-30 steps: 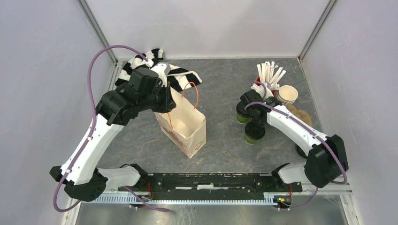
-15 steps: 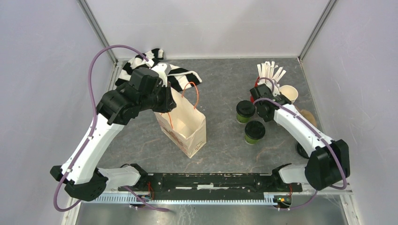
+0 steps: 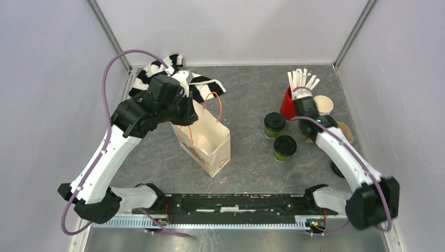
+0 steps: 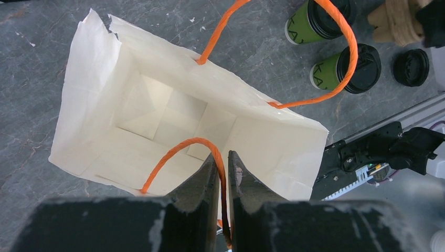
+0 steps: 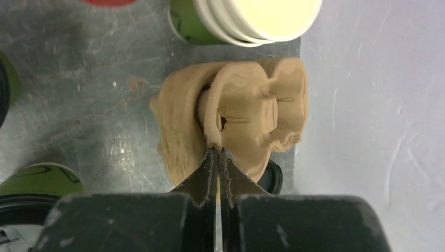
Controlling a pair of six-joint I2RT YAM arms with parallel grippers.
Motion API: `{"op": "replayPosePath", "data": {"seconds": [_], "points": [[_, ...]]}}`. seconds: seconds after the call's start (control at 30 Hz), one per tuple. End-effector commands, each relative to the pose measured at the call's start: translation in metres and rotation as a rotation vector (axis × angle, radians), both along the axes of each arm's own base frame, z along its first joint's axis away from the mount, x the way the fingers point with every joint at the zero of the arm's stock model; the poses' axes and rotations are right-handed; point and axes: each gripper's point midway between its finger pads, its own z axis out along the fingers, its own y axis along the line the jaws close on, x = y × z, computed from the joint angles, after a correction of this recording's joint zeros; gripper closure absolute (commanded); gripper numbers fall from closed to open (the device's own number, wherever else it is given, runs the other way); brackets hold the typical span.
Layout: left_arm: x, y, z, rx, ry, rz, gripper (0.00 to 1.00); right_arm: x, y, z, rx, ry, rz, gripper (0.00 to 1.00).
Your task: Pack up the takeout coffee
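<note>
My left gripper [image 4: 223, 160] is clamped on the bag's near orange handle [image 4: 195, 139], and the bag [image 4: 86, 89] stands open-mouthed left of the middle of the bench [image 3: 246, 100]. My right gripper [image 5: 216, 152] is closed tight by the right edge, and its tips are shut on nothing, in the air above a thin ridge of the brown pulp carrier [image 5: 246, 105]. I judge the step in hand to be fetching that carrier for the coffee. To do it well I should lift straight up with a firm pinch, since the ridge looks flimsy. I should also steer clear of the stacked cups [image 5: 262, 10] just beyond it, and pull the handle gently so the mouth gapes without tipping the bag. The coffee is not yet packed. The far cup [image 3: 274, 125] and the near cup [image 3: 284, 147] stand upright in the bench's right half, between the bag and the carrier, just beside each other but apart. Both are small green paper cups with a printed mark on the side and round black lids pressed on.
</note>
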Motion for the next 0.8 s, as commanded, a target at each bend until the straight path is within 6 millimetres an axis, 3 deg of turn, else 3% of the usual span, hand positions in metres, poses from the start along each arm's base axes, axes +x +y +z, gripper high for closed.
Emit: {"op": "replayPosePath", "data": {"seconds": [0.0,0.1,0.17,0.2,0.27,0.3,0.4,0.5,0.57,0.7,0.77], "points": [[0.001,0.000,0.020,-0.029,-0.061,-0.006,0.82,0.023,0.008,0.006,0.334,-0.136,0.079,1.00],[0.001,-0.002,0.021,-0.032,-0.053,-0.014,0.82,0.024,0.027,0.005,0.469,-0.098,0.149,1.00],[0.001,0.000,0.022,-0.034,-0.057,-0.005,0.82,0.018,0.012,0.001,0.465,-0.100,0.074,1.00],[0.001,0.001,0.022,-0.036,-0.060,-0.001,0.82,0.013,0.006,-0.012,0.488,-0.079,0.037,1.00],[0.000,0.001,0.023,-0.040,-0.066,-0.001,0.82,0.001,0.009,-0.031,0.602,0.045,0.006,1.00],[0.000,0.001,0.023,-0.042,-0.067,-0.002,0.82,0.001,0.011,-0.027,0.618,0.060,0.009,1.00],[-0.002,0.002,0.022,-0.037,-0.059,-0.004,0.82,0.010,-0.002,0.003,0.568,-0.145,0.008,1.00],[-0.003,0.003,0.023,-0.041,-0.064,-0.001,0.82,-0.002,-0.012,-0.023,0.608,-0.028,-0.014,1.00],[-0.003,0.002,0.023,-0.041,-0.064,-0.004,0.82,-0.005,-0.013,-0.028,0.638,-0.007,-0.040,1.00],[-0.003,0.002,0.022,-0.043,-0.061,-0.004,0.82,0.003,-0.011,-0.012,0.647,-0.099,-0.017,1.00],[-0.003,0.003,0.022,-0.042,-0.062,-0.002,0.82,0.000,-0.030,0.011,0.506,-0.119,-0.087,1.00]]}}
